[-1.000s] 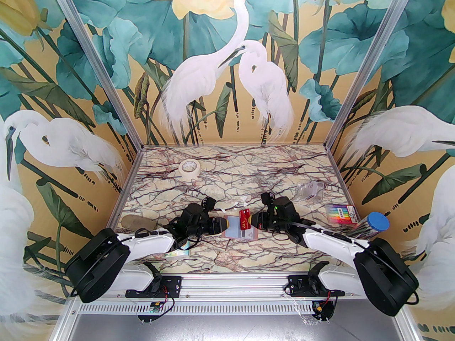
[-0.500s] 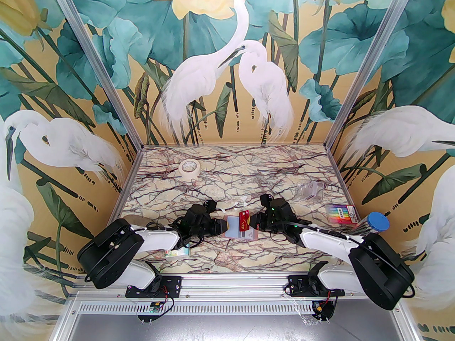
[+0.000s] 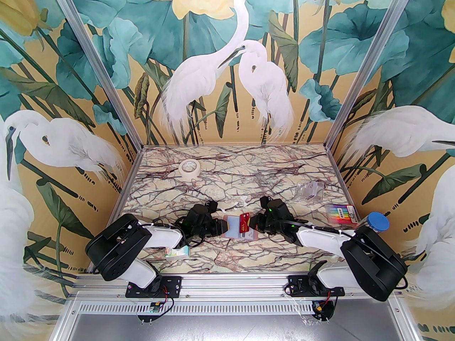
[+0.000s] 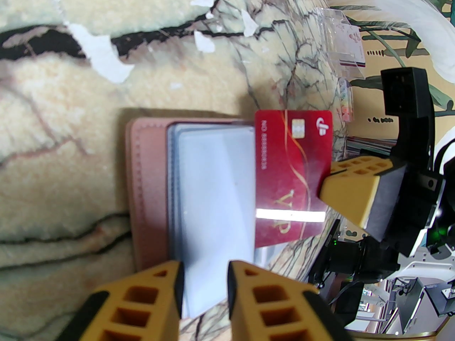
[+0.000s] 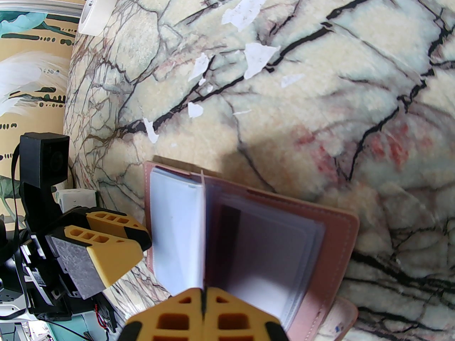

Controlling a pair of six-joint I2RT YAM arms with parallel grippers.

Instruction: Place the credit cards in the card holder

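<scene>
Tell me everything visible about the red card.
The red card is glossy stiff plastic with a gold swirl, gold VIP lettering, a chip, a white logo and a printed number. The right gripper, shut on one edge, holds it over the open card holder, its opposite edge at the pale pockets.

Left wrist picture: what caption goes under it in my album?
The right gripper holds a red card at the open pink card holder, the left gripper open over its pale pocket.
</scene>
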